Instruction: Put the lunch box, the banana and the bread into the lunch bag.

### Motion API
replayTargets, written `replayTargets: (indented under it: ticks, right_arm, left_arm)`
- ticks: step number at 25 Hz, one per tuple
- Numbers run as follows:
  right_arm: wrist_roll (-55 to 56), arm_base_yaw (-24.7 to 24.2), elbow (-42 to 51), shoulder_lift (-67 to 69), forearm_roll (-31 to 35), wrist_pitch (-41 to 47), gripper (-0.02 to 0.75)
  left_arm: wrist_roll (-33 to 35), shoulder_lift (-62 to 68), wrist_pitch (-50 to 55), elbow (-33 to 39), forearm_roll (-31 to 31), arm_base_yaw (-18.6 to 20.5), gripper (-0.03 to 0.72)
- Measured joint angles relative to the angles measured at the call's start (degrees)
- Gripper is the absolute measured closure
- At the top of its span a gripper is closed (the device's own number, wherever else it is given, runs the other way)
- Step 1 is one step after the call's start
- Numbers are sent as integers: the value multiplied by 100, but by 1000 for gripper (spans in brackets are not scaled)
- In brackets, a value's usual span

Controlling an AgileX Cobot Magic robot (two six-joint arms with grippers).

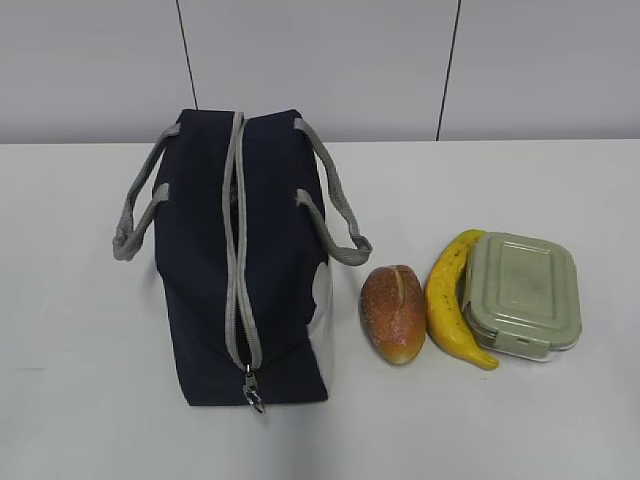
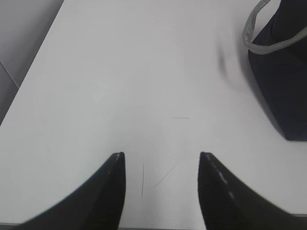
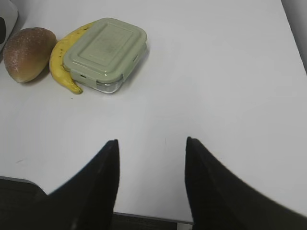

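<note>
On the left half of the desk [image 1: 560, 420] you find the lunch bag [image 1: 200, 280], lying with its zipper [image 1: 236, 270] facing up and drawn open. Just right of it sits the bread [image 1: 393, 312], then the banana [image 1: 446, 300], touching the lunch box [image 1: 523, 292], whose lid is clipped on. The left gripper [image 2: 162, 165] hovers over bare desk near the left edge, fingers spread and holding nothing. The right gripper [image 3: 152, 151] hovers toward the near right corner, likewise spread and holding nothing.
</note>
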Motion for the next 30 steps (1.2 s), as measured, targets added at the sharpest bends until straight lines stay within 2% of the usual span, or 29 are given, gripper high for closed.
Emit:
replayTargets:
  ticks: [19, 30]
  right_arm:
    - [288, 0, -127, 19, -72, 56, 388]
    - [1407, 0, -601, 1479, -84, 105, 388]
  left_arm:
    - [0, 0, 0, 0, 0, 0, 317]
    - [0, 0, 0, 0, 0, 0, 317]
